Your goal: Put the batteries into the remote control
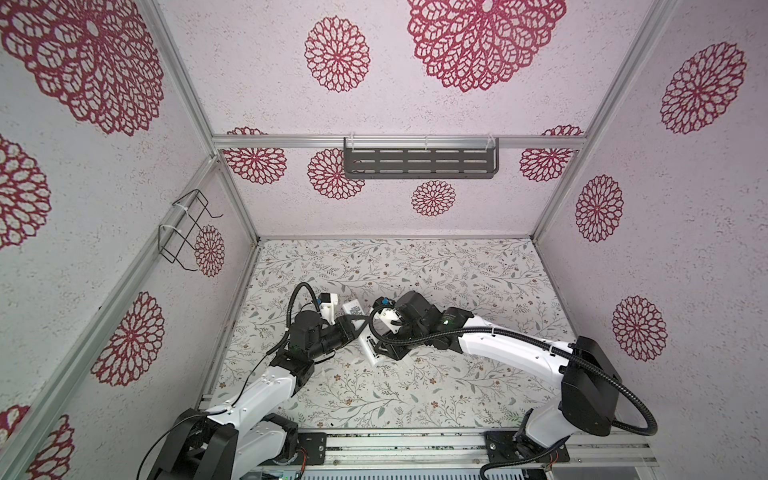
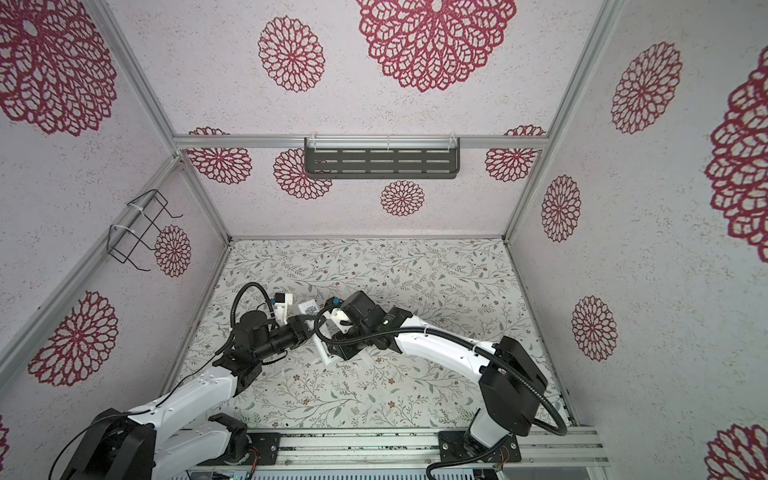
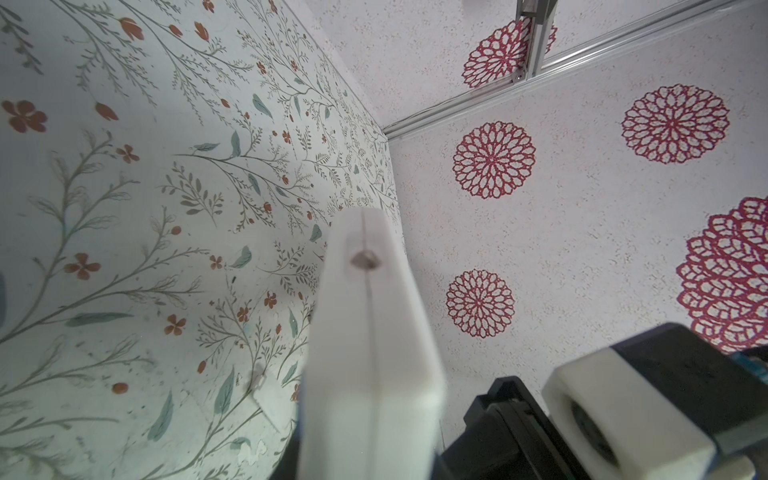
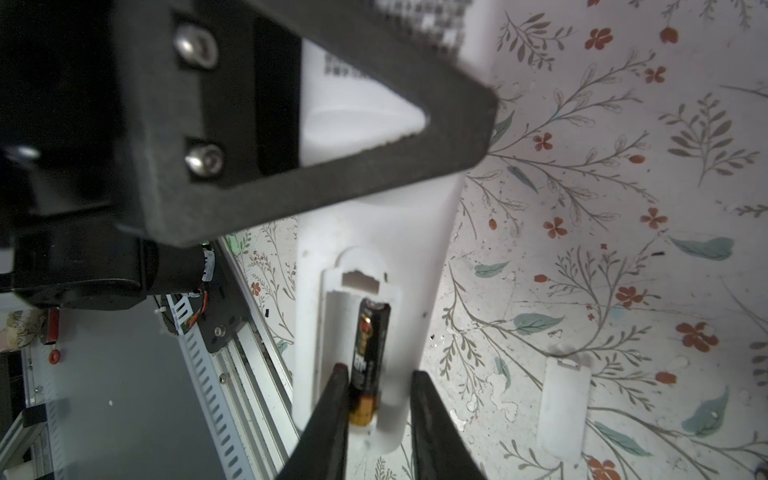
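Observation:
The white remote control (image 4: 374, 232) faces back side up with its compartment uncovered. My left gripper (image 3: 365, 465) is shut on the remote control (image 3: 365, 332) near its middle, and its black finger (image 4: 332, 187) crosses the body. A black battery (image 4: 372, 345) with a gold end lies in the compartment. My right gripper (image 4: 379, 372) straddles it, open. One finger touches the battery and the other stands apart from it. In both top views the two grippers meet at the remote control (image 1: 353, 308) (image 2: 308, 308) on the middle left of the table.
The loose white cover piece (image 4: 563, 411) lies flat on the floral table beside the remote, also in the left wrist view (image 3: 270, 399). An aluminium rail (image 4: 232, 374) runs along the table's front edge. A dark shelf (image 1: 419, 162) and a wire basket (image 1: 187, 232) hang on the walls.

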Robot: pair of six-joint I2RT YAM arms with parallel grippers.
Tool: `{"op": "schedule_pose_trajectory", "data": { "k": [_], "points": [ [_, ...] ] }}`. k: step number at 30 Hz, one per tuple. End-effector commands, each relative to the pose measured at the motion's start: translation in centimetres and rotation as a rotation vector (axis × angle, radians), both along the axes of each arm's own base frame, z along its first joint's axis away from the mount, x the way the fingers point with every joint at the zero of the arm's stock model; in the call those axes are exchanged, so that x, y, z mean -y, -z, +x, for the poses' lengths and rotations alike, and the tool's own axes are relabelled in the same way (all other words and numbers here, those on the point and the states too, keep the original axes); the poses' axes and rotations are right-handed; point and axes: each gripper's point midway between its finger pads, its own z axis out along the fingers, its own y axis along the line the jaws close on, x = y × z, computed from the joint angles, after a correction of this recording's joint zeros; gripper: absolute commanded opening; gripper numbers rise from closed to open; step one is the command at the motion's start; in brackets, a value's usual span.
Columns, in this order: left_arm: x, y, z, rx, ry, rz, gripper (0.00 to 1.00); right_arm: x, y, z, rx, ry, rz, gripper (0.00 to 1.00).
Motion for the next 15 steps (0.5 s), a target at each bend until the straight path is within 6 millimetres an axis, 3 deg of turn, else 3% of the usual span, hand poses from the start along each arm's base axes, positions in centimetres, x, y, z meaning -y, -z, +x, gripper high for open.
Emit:
{"op": "schedule_pose_trajectory", "data": {
  "k": [1,15],
  "points": [
    [0.57,-2.98,-0.3,0.084,0.041,-0.064,0.0,0.4,1.39,-0.29,-0.011,-0.006,-0.048,0.23],
    [0.68,-3.81,-0.44,0.11,0.054,-0.081,0.0,-0.12,2.27,-0.38,-0.005,-0.019,-0.079,0.18]
  ]
}}
